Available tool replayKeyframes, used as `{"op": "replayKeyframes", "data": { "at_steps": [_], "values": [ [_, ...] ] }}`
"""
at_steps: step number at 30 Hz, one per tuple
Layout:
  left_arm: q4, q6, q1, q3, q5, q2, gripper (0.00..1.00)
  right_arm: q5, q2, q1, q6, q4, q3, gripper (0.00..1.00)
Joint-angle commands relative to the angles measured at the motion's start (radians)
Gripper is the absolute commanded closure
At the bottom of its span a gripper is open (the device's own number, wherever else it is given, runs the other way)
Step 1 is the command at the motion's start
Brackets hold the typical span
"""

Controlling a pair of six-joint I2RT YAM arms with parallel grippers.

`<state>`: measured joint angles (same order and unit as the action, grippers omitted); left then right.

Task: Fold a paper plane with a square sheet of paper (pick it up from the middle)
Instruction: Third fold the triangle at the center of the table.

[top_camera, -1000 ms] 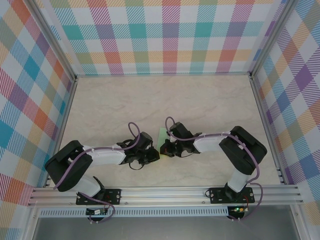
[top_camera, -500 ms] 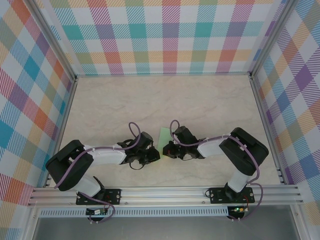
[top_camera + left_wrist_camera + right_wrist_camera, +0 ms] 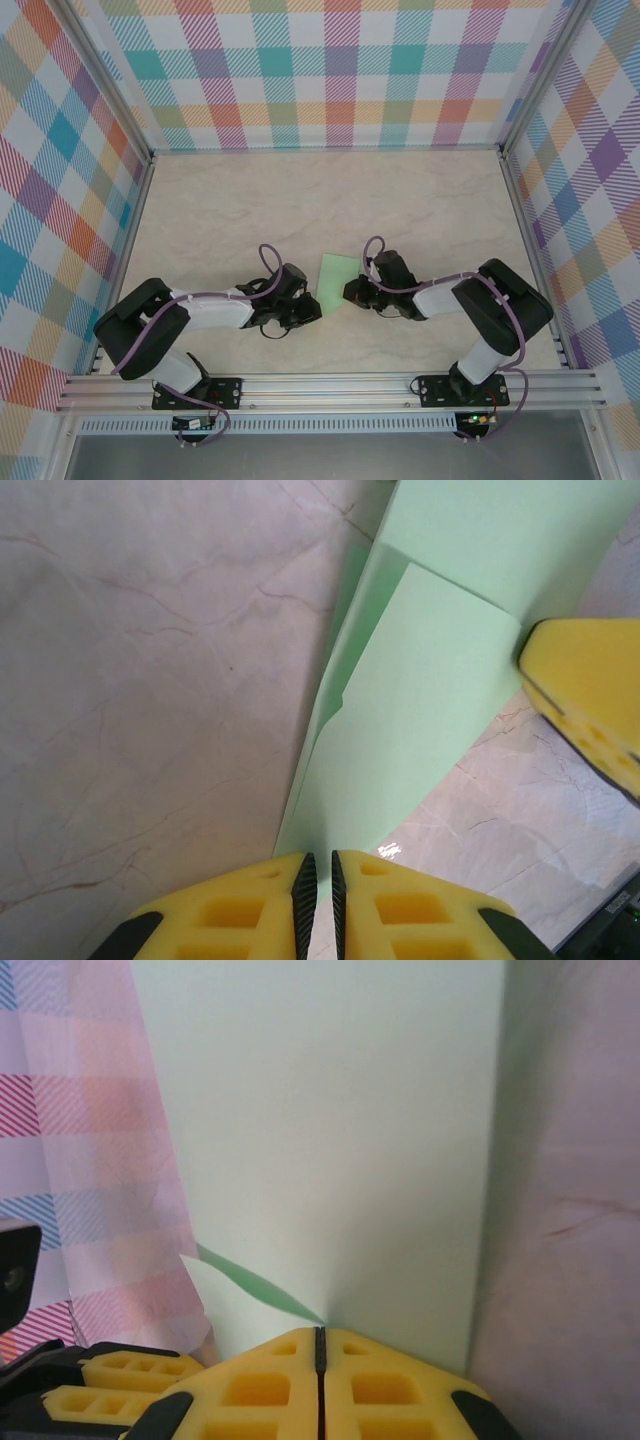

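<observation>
Left arm and right arm low, elbows outward; left fingers slightly apart, right fingers tightly together.

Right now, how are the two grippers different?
The left gripper shows a thin slit between its jaws; the right gripper is pressed together. The left gripper grips the green paper at a narrow end, the right gripper along a broad flat side. Both pinch it.
</observation>
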<state>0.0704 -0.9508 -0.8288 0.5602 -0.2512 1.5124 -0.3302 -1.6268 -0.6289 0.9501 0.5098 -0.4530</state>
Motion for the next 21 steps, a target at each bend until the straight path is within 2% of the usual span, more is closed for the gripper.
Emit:
{"op": "replayKeyframes", "data": {
  "at_steps": [1, 8, 12, 16, 21],
  "values": [
    [-0.133, 0.008, -0.005, -0.036, 0.026, 0.063, 0.83, 0.07, 0.008, 0.05, -0.024, 0.035, 0.041, 0.92],
    [-0.133, 0.009, -0.006, -0.034, 0.027, 0.063, 0.83, 0.035, 0.056, 0.108, -0.038, -0.007, 0.038, 0.9],
    [-0.132, 0.01, -0.009, -0.031, 0.026, 0.063, 0.83, -0.019, 0.128, 0.108, -0.056, -0.077, 0.003, 0.89],
    [-0.131, 0.011, -0.012, -0.022, 0.026, 0.067, 0.83, -0.035, 0.184, 0.063, -0.073, -0.171, -0.04, 0.89],
    [-0.138, 0.011, -0.018, -0.016, 0.033, 0.066, 0.83, -0.069, 0.105, -0.021, -0.039, -0.182, -0.096, 0.89]
  ]
}}
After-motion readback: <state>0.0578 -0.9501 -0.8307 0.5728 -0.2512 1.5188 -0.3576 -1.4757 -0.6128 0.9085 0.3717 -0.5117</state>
